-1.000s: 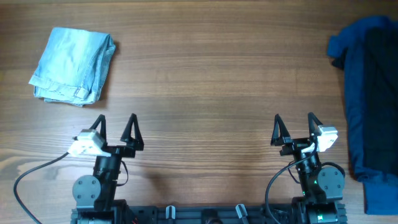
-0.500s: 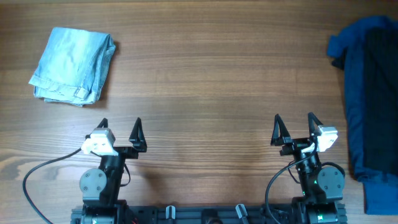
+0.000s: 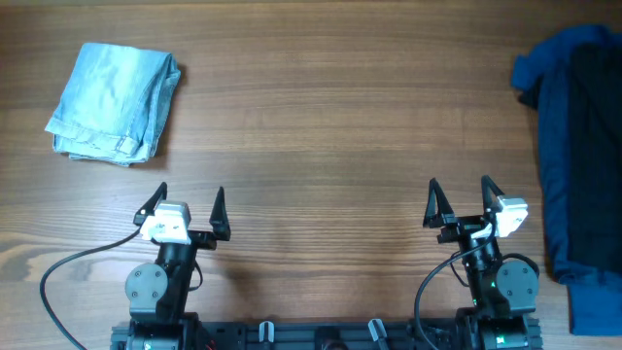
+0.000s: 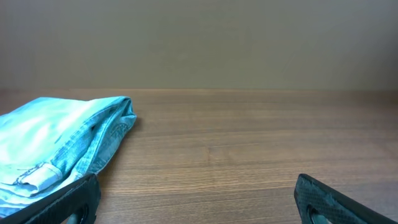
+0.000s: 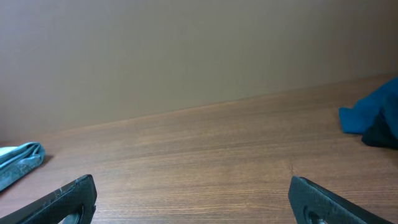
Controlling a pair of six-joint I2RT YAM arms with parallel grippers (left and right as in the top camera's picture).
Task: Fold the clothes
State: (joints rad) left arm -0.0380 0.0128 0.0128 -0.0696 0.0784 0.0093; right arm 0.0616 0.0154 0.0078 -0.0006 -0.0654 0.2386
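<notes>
left gripper (image 3: pixel 187 206): wide open; empty
right gripper (image 3: pixel 459 201): wide open; empty
shorts (image 3: pixel 115 103): folded bundle, far left; untouched
handling: soft thick denim, probably weighty; pinch waistband or hem

wooden table (image 3: pixel 340 117) under even light; plain beige wall (image 4: pixel 199 43) behind.

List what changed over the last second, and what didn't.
The left gripper swung slightly to its right and squared up, open and empty throughout. The right gripper, the folded denim shorts and the dark garments stayed put.
</notes>
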